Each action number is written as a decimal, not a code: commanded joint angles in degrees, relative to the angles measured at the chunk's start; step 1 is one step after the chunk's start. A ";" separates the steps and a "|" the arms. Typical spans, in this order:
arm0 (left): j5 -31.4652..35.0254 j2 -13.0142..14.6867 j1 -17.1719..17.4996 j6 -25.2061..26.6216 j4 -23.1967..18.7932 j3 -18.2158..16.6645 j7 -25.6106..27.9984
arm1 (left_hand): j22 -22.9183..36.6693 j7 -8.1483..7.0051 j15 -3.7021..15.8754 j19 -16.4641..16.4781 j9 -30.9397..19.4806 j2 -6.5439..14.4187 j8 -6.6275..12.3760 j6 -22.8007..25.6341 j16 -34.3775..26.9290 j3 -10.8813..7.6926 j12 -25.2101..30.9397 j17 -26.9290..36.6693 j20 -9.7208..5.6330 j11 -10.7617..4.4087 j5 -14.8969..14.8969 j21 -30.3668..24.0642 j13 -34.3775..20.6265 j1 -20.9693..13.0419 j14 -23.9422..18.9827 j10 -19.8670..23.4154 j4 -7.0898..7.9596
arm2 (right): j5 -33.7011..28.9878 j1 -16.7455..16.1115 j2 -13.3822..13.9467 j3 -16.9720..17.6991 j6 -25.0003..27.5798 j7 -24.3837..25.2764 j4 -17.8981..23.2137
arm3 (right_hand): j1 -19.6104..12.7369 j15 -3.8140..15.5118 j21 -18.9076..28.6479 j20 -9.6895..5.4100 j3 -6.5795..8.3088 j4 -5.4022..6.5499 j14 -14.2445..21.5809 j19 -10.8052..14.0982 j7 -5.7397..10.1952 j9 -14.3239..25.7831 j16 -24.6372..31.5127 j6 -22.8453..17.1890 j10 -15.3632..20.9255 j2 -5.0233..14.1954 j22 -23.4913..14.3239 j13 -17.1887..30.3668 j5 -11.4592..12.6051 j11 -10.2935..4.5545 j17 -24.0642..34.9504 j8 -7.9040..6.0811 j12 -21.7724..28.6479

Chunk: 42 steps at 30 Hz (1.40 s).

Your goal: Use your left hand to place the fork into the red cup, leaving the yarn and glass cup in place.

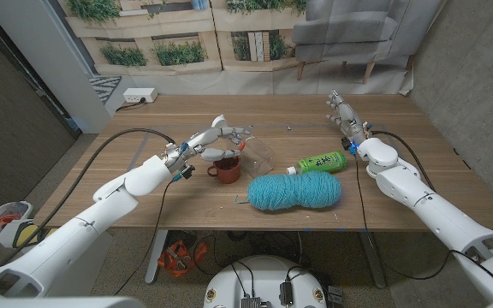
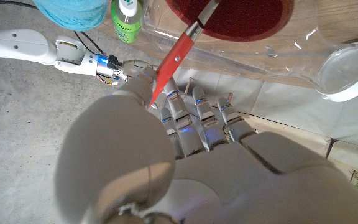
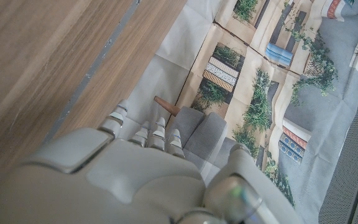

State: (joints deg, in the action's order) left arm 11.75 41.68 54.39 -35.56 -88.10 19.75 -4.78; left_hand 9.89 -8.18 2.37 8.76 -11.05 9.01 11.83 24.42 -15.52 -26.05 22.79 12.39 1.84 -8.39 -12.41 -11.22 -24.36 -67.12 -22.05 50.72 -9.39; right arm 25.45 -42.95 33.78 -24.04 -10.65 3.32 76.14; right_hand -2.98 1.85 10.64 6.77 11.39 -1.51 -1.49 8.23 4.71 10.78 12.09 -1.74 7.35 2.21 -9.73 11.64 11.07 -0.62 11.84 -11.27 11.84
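Fork: red-handled fork (image 2: 180, 51) held in the left hand (image 1: 216, 137), its handle pinched between the fingers (image 2: 182, 115), its far end reaching down into the red cup (image 1: 226, 168); in the head view it is too small to make out
Left hand: raised over the table (image 1: 144, 111) directly above the red cup, fingers closed around the fork's handle
Red cup: upright near the middle of the table, handle toward the robot's left; its wide red mouth (image 2: 241, 15) shows in the left wrist view with the fork's tip over it
Glass cup: clear glass cup (image 1: 262, 154) lying on its side just beside the red cup, on the robot's right of it; whether they touch cannot be told
Yarn: teal yarn skein (image 1: 294, 191) lying lengthwise on the near part of the table, close to the red cup and glass cup
Green bottle: plastic bottle (image 1: 319, 162) with a green label on its side, just behind the yarn
Right hand: right hand (image 1: 344, 113) at the far right part of the table, well apart from the objects, grasping nothing; the hand is open, fingers (image 3: 148, 134) extended
White disc: round white lid-like piece (image 2: 347, 71) seen in the left wrist view
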 commanded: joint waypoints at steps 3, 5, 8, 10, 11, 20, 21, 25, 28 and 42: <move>4.51 -0.33 -0.57 0.24 0.86 0.49 1.76 | 0.08 -0.17 9.45 -0.13 -0.10 0.23 0.08 0.61 0.01 -0.19 0.14 0.28 0.15 -4.03 -0.49 0.01 -0.13 0.06 -0.11 3.81 0.34 | 0.54 -0.83 0.38 0.68 -0.62 0.47 0.45 | -0.20 0.93 0.27 0.14 0.30 0.01 0.26 0.48 -0.20 0.27 0.02 0.09 0.44 0.22 -0.10 0.26 0.12 0.05 0.13 -0.19 0.09; 5.39 -0.30 -0.71 0.15 0.98 0.66 2.30 | 0.08 -0.19 9.42 -0.12 -0.10 0.23 0.12 0.76 0.01 -0.17 0.13 0.29 0.17 -4.03 -0.49 0.01 -0.14 0.11 -0.14 3.80 0.37 | 0.39 -0.70 0.41 0.56 -0.70 0.31 0.29 | -0.20 0.96 0.26 0.17 0.31 0.02 0.27 0.46 -0.19 0.27 0.03 0.07 0.42 0.24 -0.10 0.26 0.13 0.03 0.13 -0.20 0.09; 4.93 -0.48 -0.71 0.20 1.25 0.88 2.34 | 0.08 -0.17 9.44 -0.12 -0.10 0.25 0.15 0.88 0.04 -0.21 0.10 0.29 0.25 -4.03 -0.51 0.01 -0.16 0.09 -0.14 3.74 0.35 | 0.42 -0.63 0.44 0.53 -0.47 0.28 0.33 | -0.21 0.98 0.26 0.17 0.32 0.01 0.26 0.46 -0.19 0.27 0.02 0.06 0.46 0.25 -0.10 0.26 0.13 0.04 0.13 -0.20 0.10; 5.31 -0.64 -0.68 0.14 1.42 0.87 2.96 | 0.08 -0.17 9.38 -0.07 -0.10 0.20 0.15 0.95 0.16 -0.24 -0.04 0.27 0.24 -3.98 -0.53 -0.01 -0.16 0.11 0.02 3.40 0.33 | 0.37 -0.59 0.47 0.53 -0.42 0.32 0.34 | -0.22 0.97 0.26 0.15 0.32 0.01 0.28 0.47 -0.19 0.27 0.03 0.04 0.44 0.25 -0.10 0.26 0.13 0.03 0.13 -0.21 0.09; 5.46 -0.66 -0.66 0.14 1.46 0.85 3.20 | 0.08 -0.18 9.22 -0.02 -0.10 0.22 0.14 0.99 0.25 -0.24 -0.16 0.28 0.29 -3.97 -0.54 -0.03 -0.17 0.19 0.18 3.07 0.38 | 0.39 -0.58 0.48 0.54 -0.41 0.30 0.33 | -0.23 0.95 0.26 0.15 0.32 0.01 0.29 0.47 -0.20 0.27 0.03 0.06 0.44 0.25 -0.10 0.26 0.13 0.02 0.13 -0.20 0.09; 6.43 0.04 -0.53 -0.04 1.24 1.01 4.16 | 0.11 -0.52 7.39 -0.06 -0.04 -2.24 -0.36 0.76 1.86 2.39 -4.09 -0.16 0.46 -3.79 0.00 0.00 1.06 4.71 3.25 -3.72 1.74 | 0.36 0.02 0.11 0.17 -0.58 -0.33 -0.52 | -0.26 0.91 0.25 0.15 0.34 -0.01 0.24 0.44 -0.19 0.27 0.01 0.03 0.41 0.26 -0.10 0.26 0.12 0.02 0.12 -0.22 0.08; 6.42 0.08 -0.53 -0.06 1.23 1.04 4.18 | 0.11 -0.50 7.34 -0.10 -0.04 -2.31 -0.38 0.72 1.92 2.50 -4.23 -0.19 0.52 -3.80 0.05 0.01 1.09 4.98 3.33 -3.92 1.83 | 0.36 0.05 0.06 0.15 -0.52 -0.30 -0.54 | -0.26 0.92 0.26 0.17 0.34 -0.01 0.24 0.46 -0.21 0.27 0.00 0.02 0.42 0.26 -0.10 0.26 0.12 0.03 0.12 -0.22 0.08; 6.34 0.15 -0.53 -0.24 1.26 1.09 4.42 | 0.14 -0.52 6.82 -0.37 -0.01 -2.73 -0.40 0.73 2.32 3.02 -5.13 -0.38 0.81 -3.56 0.29 0.09 1.36 6.60 4.02 -5.05 2.26 | 0.37 0.11 0.01 0.12 -0.53 -0.34 -0.62 | -0.26 0.95 0.25 0.15 0.34 -0.02 0.23 0.45 -0.22 0.27 0.00 0.03 0.44 0.25 -0.10 0.26 0.12 0.09 0.12 -0.22 0.08; 6.39 0.16 -0.50 -0.46 1.31 1.08 4.81 | 0.15 -0.43 6.70 -0.42 0.01 -2.89 -0.43 0.70 2.40 3.31 -5.63 -0.40 0.83 -3.29 0.43 0.08 1.43 7.68 4.21 -5.71 2.59 | 0.31 0.10 0.05 0.14 -0.59 -0.31 -0.60 | -0.26 0.96 0.26 0.14 0.34 -0.02 0.22 0.45 -0.24 0.27 0.00 -0.02 0.45 0.25 -0.10 0.26 0.12 0.10 0.13 -0.24 0.09; 5.48 0.06 -0.41 -1.57 1.95 0.85 5.76 | 0.18 -0.39 5.22 -0.73 0.11 -3.68 -0.58 0.26 3.07 4.64 -8.31 -0.48 0.89 -1.83 1.10 0.07 2.25 12.37 6.25 -9.27 3.79 | 0.06 0.89 -0.30 -0.32 -0.35 -0.73 -1.14 | -0.26 0.93 0.24 0.15 0.34 -0.02 0.21 0.42 -0.12 0.27 -0.01 -0.09 0.51 0.24 -0.10 0.27 0.11 0.07 0.13 -0.26 0.10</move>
State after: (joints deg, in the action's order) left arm 17.84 41.79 53.85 -36.18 -86.60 20.80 -0.04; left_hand 10.01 -8.37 2.31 8.03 -10.92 5.39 11.40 25.01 -12.62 -21.91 14.87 11.70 2.57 -10.23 -11.58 -11.22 -22.09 -55.33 -16.38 41.67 -5.57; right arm 25.79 -42.67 33.76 -24.01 -11.19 2.96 75.41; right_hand -2.99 1.85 10.64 6.77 11.39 -1.51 -1.49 8.23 4.71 10.78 12.09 -1.74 7.35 2.21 -9.73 11.64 11.07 -0.62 11.84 -11.27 11.84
